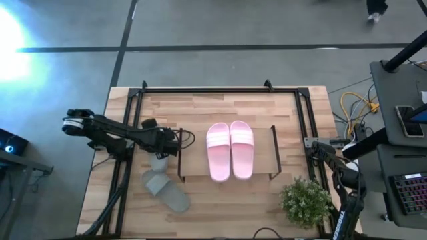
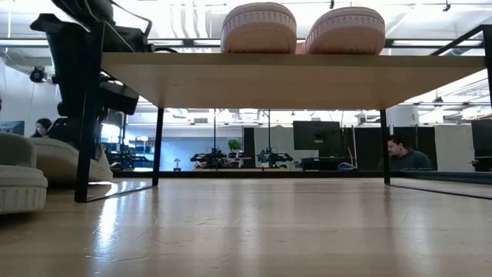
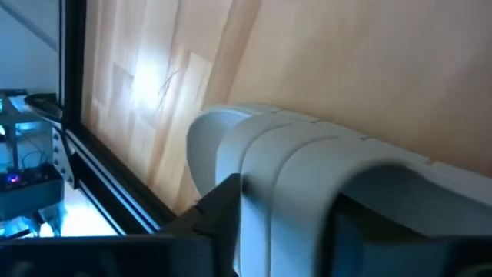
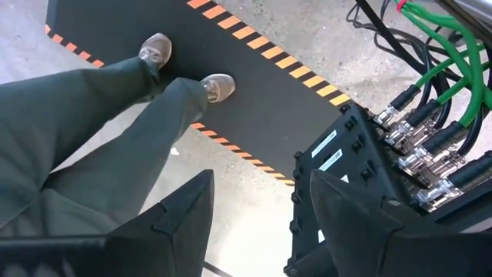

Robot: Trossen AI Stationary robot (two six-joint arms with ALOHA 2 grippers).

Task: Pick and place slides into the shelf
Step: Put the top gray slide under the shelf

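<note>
Two pale pink slides (image 1: 230,151) lie side by side on the shelf's wooden top (image 1: 261,152); from the low view they show above the plank (image 2: 292,77). My left gripper (image 1: 162,148) hangs at the shelf's left end, closing on a grey-green slide (image 1: 159,162). The second grey-green slide (image 1: 167,192) lies flat on the table nearer the near edge, large at the low view's left (image 2: 17,181). My right gripper (image 4: 261,231) waits open past the table's right edge. My left gripper is closing on the grey-green slide's ridged broad strap (image 3: 284,177), coming from above and from the table's left. One dark finger (image 3: 219,223) lies against the strap's side; the slide hides the other. The slide still rests on the table below the gripper (image 2: 65,158).
A larger black tube frame (image 1: 220,90) runs around the table top. A small green bushy plant (image 1: 305,200) stands at the near right corner. Bare wood shows under the shelf (image 2: 269,215). A person's legs (image 4: 92,131) stand on the floor beyond the right arm.
</note>
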